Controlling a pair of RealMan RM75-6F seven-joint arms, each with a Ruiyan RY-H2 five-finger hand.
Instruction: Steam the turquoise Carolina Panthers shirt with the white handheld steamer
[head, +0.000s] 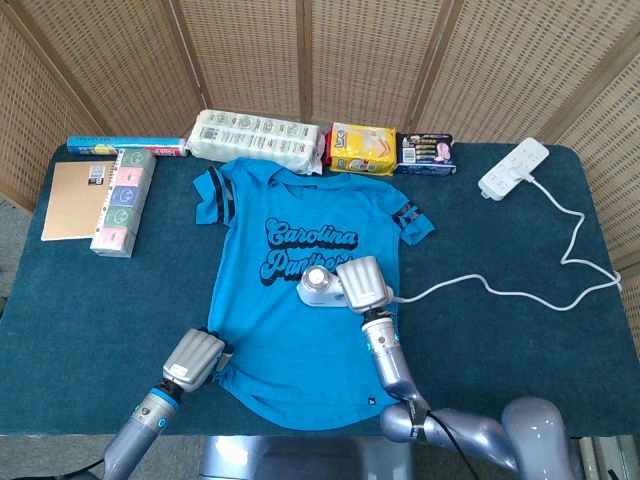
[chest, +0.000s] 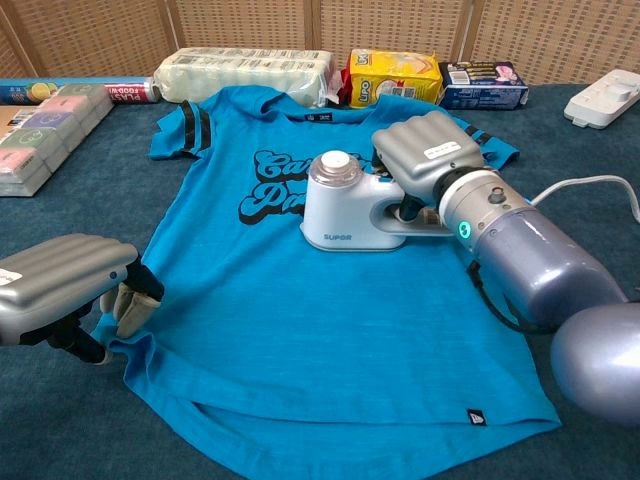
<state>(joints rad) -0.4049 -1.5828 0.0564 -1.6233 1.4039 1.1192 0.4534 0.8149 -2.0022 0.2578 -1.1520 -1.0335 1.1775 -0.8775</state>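
Chest view shows the right hand (chest: 425, 160) wrapped around the handle of the white steamer (chest: 350, 205), which sits on the chest lettering of the turquoise shirt (chest: 300, 330). The left hand (chest: 65, 285) pinches the shirt's lower left hem. The shirt lies flat on the blue table (head: 520, 340).

A yellow snack bag (head: 361, 148) sits beside a white power strip (head: 514, 167).

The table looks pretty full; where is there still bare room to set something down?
Bare blue cloth lies left of the shirt, below the notebook, and on the table's front right, below the white cord. The back edge is crowded with packages, from the tissue pack to the power strip.
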